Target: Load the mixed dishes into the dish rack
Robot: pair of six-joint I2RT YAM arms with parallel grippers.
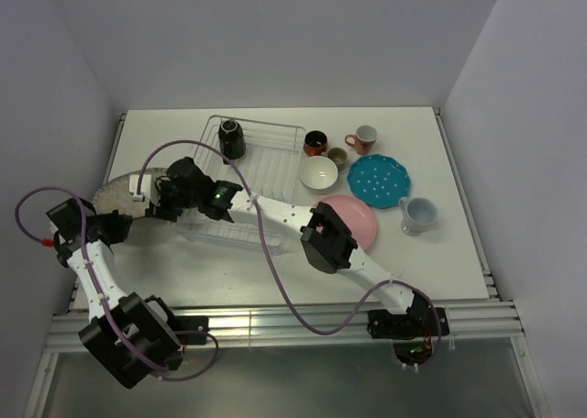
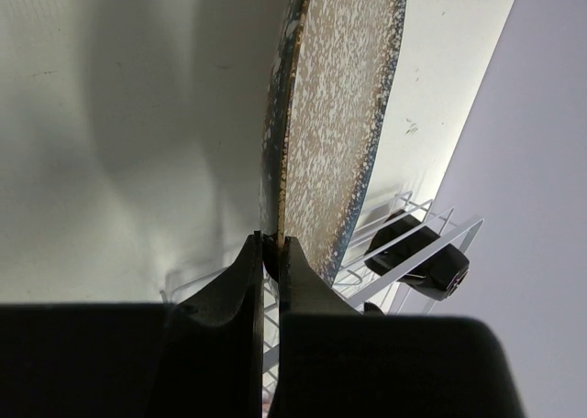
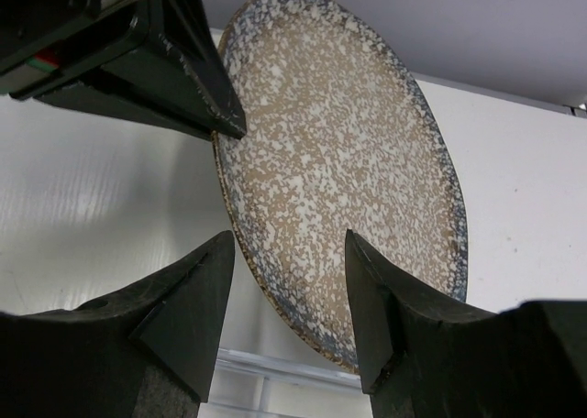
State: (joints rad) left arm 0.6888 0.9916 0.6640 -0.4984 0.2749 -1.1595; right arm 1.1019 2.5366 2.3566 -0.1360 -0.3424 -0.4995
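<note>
The left claw [image 2: 271,243] was clamped on the rim of the speckled plate [image 2: 341,115], both fingers pinched tight with the edge between them. The plate stood tilted, just left of the rack [image 1: 275,150], over the left side of the table [image 1: 459,253]. The right claw [image 3: 289,244] was wide and faced the plate's speckled side, with the lower rim showing in the gap. Whether it touched the plate could not be told. A black mug [image 1: 231,139] sat in the rack's far left corner. Right of the rack lay the bowl [image 1: 319,172], and behind it the red mug [image 1: 315,143], beige mug [image 1: 338,158] and pink mug [image 1: 364,139]. Further right were the teal plate [image 1: 378,180] and blue mug [image 1: 417,214]. The pink plate [image 1: 359,218] lay partly under the right arm.
</note>
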